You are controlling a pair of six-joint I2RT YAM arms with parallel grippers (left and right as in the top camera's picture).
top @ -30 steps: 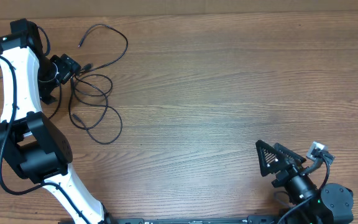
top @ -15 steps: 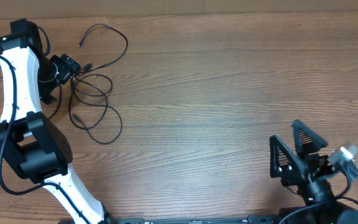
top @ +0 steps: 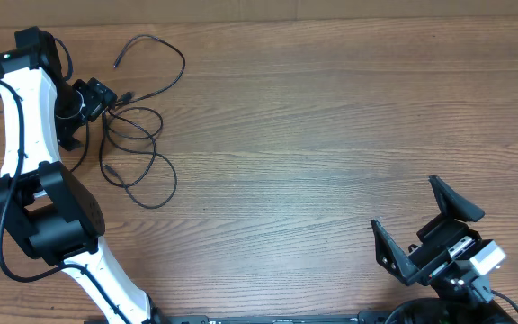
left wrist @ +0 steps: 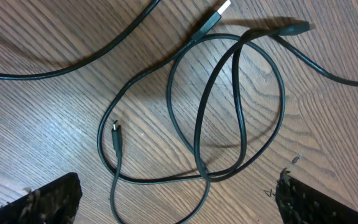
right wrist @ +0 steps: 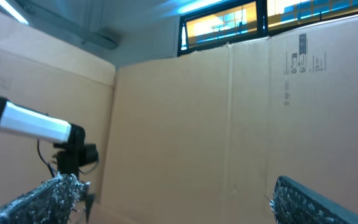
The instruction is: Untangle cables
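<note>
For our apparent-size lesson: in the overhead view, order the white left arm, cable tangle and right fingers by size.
1. white left arm
2. cable tangle
3. right fingers: smaller spread, though nearer the camera.

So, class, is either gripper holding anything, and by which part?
Nothing. The left gripper is open above the cables; the right gripper is open, far from them.

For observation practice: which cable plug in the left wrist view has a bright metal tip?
The USB plug at the top edge; the other two are dark.
</note>
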